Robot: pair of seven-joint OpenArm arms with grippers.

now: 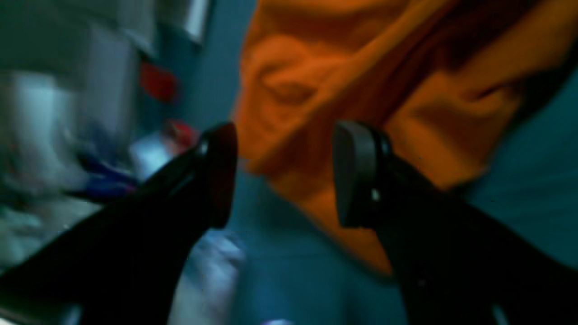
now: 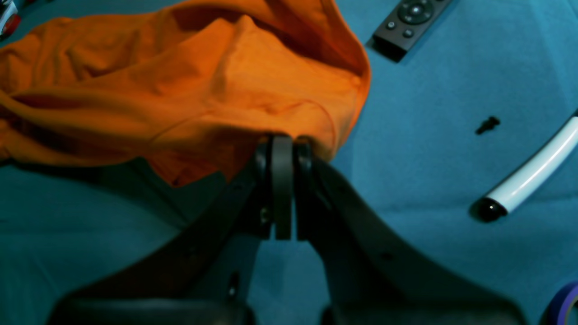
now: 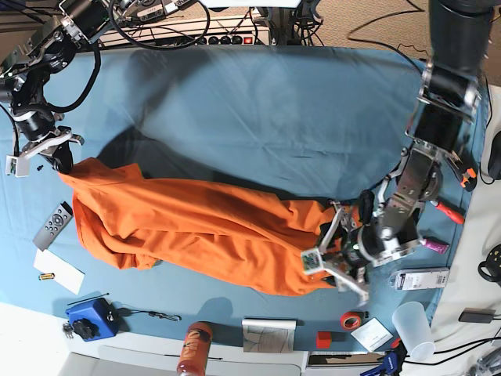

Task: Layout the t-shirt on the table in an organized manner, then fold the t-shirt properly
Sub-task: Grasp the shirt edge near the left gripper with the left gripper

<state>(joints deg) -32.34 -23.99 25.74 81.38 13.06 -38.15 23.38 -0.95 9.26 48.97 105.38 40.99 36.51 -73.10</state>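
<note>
The orange t-shirt (image 3: 196, 231) lies stretched in a rumpled band across the blue-teal table (image 3: 274, 102), from the left edge toward the right. At the band's left end, my right gripper (image 3: 61, 163) is shut on the fabric. The right wrist view shows those fingers pressed together (image 2: 282, 141) on an edge of the t-shirt (image 2: 189, 85), which is lifted well off the table (image 2: 429, 135). My left gripper (image 3: 333, 258) is at the shirt's right end. Its fingers stand apart (image 1: 284, 176), and the bunched t-shirt (image 1: 361, 76) lies just beyond them, not pinched.
A remote control (image 2: 411, 20) and a white tube with a black tip (image 2: 533, 174) lie near the right gripper. A blue box (image 3: 90, 317), an orange-lidded bottle (image 3: 194, 348), a red tape roll (image 3: 351, 319) and a plastic cup (image 3: 412, 327) sit along the front edge.
</note>
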